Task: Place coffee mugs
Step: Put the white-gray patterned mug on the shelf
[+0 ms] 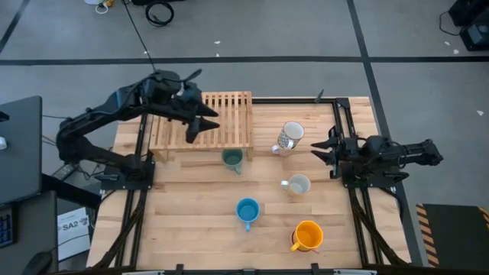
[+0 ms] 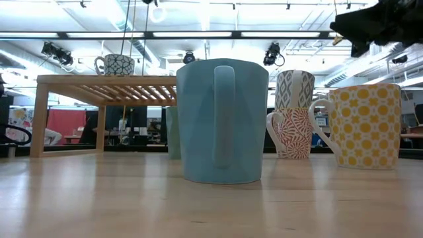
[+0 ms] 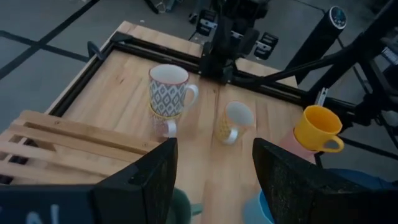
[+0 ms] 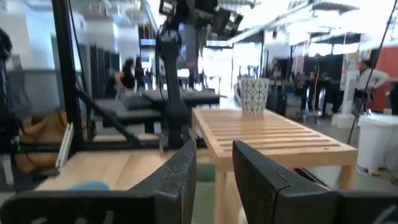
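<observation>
slatted wooden rack (image 1: 205, 121) on wooden table (image 1: 191, 229)

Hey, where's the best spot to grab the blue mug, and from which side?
Probably from above, pinching the rim of the blue mug. It stands upright, mouth open upward, clear of the other mugs. Its handle points toward the table's front edge, so grip the rim wall elsewhere.

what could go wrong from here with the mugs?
1. The patterned mug stands stacked on another mug; a nudge from the open right gripper beside it could topple the stack.
2. The left gripper, open, hangs over the wooden rack, where a mug already stands; swinging low could knock it off.
3. The green mug sits tight against the rack's front edge, so a finger may hit the rack during a grasp.
</observation>
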Controlling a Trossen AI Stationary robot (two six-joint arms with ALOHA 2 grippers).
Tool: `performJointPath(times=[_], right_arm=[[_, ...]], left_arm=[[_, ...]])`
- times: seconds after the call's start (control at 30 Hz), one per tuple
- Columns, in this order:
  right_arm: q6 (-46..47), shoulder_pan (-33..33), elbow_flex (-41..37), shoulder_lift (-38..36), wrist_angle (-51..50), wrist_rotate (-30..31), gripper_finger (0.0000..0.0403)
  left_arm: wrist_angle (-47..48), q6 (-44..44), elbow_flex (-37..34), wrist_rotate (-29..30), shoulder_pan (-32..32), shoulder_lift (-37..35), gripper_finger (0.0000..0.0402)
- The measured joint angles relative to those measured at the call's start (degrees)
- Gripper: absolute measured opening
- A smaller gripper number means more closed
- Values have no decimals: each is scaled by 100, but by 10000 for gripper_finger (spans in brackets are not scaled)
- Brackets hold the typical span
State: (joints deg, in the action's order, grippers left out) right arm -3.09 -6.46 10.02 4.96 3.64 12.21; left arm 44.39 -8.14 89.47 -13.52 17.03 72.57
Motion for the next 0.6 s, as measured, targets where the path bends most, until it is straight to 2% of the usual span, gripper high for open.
performJointPath(times=[0.27, 0.6], right_arm=[[-181, 209, 1720, 1308, -2203, 621, 110], [-742, 766, 3250, 3161, -3814, 585, 110]], left_arm=[[-185, 0, 0, 0, -72, 274, 215], [-245, 174, 0, 11, -180, 364, 215]])
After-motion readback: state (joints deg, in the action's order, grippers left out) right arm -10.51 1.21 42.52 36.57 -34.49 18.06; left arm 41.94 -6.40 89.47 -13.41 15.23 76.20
